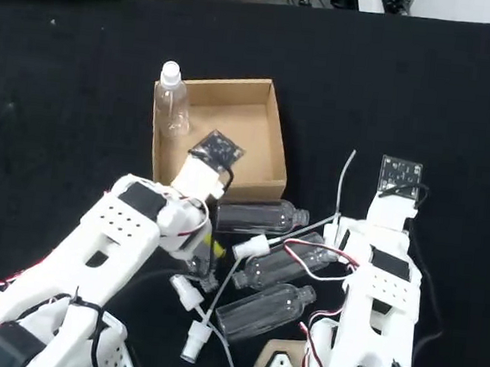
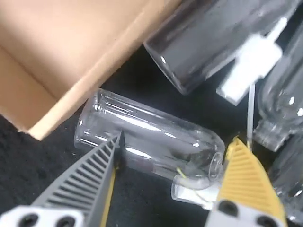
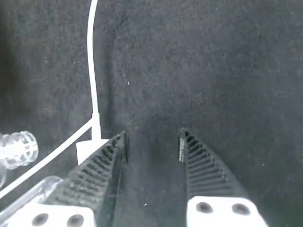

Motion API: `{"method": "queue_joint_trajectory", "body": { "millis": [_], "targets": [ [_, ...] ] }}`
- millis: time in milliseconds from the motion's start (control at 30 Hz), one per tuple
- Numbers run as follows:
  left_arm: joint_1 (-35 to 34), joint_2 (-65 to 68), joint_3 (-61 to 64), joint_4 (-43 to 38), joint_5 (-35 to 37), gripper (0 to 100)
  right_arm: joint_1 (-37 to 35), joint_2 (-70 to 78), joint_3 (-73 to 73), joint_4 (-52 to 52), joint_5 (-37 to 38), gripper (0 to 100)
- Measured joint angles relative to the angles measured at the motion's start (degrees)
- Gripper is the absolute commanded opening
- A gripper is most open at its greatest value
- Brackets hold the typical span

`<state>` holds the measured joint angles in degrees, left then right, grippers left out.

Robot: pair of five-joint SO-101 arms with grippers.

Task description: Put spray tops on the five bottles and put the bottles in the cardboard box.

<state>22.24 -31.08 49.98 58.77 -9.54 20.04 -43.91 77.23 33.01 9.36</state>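
The cardboard box (image 1: 233, 130) sits mid-table, and a clear bottle (image 1: 172, 98) with a white spray top stands at its far left corner. Three uncapped bottles lie on the black cloth in front of the box (image 1: 263, 216) (image 1: 285, 265) (image 1: 263, 311). Loose spray tops (image 1: 252, 247) (image 1: 187, 292) (image 1: 195, 343) lie among them. My left gripper (image 2: 176, 139) is open, straddling another lying bottle (image 2: 151, 142) beside the box corner (image 2: 71, 61). My right gripper (image 3: 151, 135) is open over bare cloth, with a spray top (image 3: 90, 149) and its tube beside one finger.
The right arm (image 1: 384, 275) stands to the right of the bottles. A bottle neck (image 3: 16, 146) lies near the right gripper. Another bottle (image 2: 213, 38) and a spray top (image 2: 251, 66) lie just beyond the left gripper.
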Motion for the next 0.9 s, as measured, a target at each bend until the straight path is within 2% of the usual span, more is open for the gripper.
{"method": "queue_joint_trajectory", "body": {
  "millis": [233, 567, 767, 900],
  "targets": [
    [-0.18, 0.35, -2.11, -4.22, 3.78, 32, 0.00, 0.00, 0.00, 0.00, 0.00, 15.5],
    [-0.18, 0.35, 7.47, -13.45, 3.08, 32, 0.00, 0.00, 0.00, 0.00, 0.00, 15.5],
    [-0.09, 0.35, 10.37, -14.07, 3.08, 32, 0.00, 0.00, 0.00, 0.00, 0.00, 15.5],
    [-1.76, 0.35, 9.93, -9.23, 3.16, 32, 0.00, 0.00, 0.00, 0.00, 0.00, 15.5]
  ]
}}
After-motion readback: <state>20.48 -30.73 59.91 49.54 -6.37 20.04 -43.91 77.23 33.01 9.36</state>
